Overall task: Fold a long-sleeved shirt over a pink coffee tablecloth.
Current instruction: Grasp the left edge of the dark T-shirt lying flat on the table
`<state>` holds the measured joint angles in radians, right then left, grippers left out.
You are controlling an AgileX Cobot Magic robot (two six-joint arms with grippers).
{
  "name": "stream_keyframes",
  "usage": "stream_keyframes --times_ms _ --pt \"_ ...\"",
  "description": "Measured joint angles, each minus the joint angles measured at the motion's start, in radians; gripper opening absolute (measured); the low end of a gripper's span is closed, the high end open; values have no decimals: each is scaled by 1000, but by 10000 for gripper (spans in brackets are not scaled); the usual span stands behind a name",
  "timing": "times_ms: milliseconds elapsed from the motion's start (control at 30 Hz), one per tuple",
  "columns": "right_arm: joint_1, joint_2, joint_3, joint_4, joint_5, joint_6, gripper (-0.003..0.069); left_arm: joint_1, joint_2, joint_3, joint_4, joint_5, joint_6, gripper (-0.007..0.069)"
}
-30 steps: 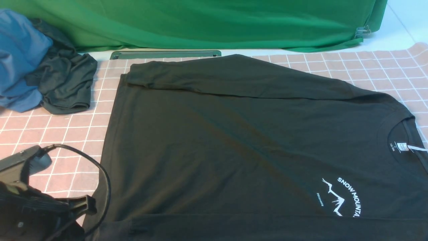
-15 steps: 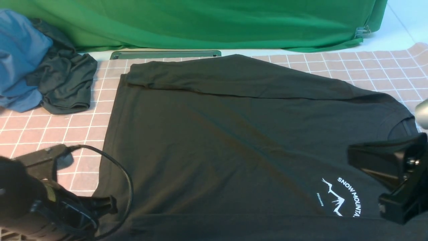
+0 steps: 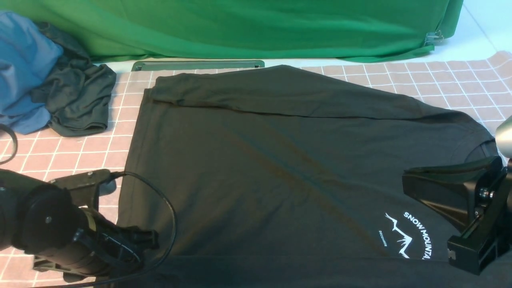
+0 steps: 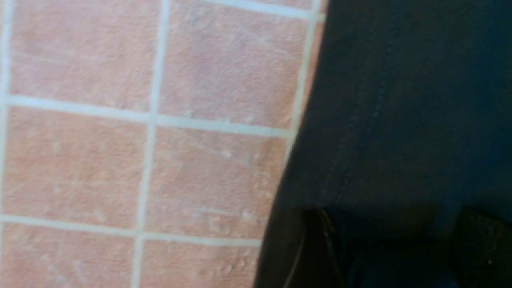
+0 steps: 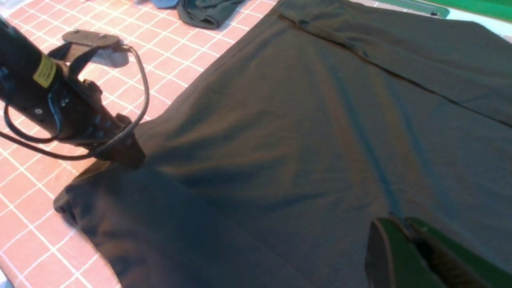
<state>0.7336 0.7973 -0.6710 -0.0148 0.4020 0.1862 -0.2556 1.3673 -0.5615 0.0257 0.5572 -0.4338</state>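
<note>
My left hand (image 3: 150,239) stands wide open at the hem corner of the shirt (image 3: 280,160), at 8 o'clock. My right hand (image 3: 412,180) is closed tight, fingers together, near the collar at 3 o'clock. The shirt lies flat on the cloth (image 3: 80,152), one sleeve folded across at 12 o'clock.

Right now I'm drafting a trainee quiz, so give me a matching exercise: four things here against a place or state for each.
1 long-sleeved shirt
2 blue garment
3 green cloth
4 right claw

A bunched at the far left
B shut, by the shirt's collar
C spread flat on the pink coffee tablecloth
D draped along the far side

Pairs: 1-C, 2-A, 3-D, 4-B
</note>
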Motion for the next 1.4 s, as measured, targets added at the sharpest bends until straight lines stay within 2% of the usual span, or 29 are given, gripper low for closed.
stream_keyframes --times_ms 133,233,267,300,367,433,500,800,1000,1233,1333,1400 --pt "0 0 0 0 0 0 44 0 23 0 -56 10 79 417" --pt "0 0 0 0 0 0 44 0 45 0 -71 36 103 355" --pt "0 0 0 0 0 0 44 0 45 -1 -71 43 116 305" --pt "0 0 0 0 0 0 44 0 45 -1 -72 45 116 298" --pt "0 0 0 0 0 0 44 0 42 -12 -76 80 127 174" --pt "0 0 0 0 0 0 44 -1 37 -29 -79 110 130 82" --pt "0 0 0 0 0 0 44 -1 25 -58 -81 148 133 46" --pt "0 0 0 0 0 0 46 -1 -40 -171 -92 335 134 46" --pt "0 0 0 0 0 0 53 -1 -39 -135 -77 343 133 49" --pt "0 0 0 0 0 0 60 -1 -39 -131 -39 348 78 57" --pt "0 0 0 0 0 0 68 -1 -39 -131 -73 342 77 104" --pt "0 0 0 0 0 0 71 -1 -39 -131 -92 342 78 167"
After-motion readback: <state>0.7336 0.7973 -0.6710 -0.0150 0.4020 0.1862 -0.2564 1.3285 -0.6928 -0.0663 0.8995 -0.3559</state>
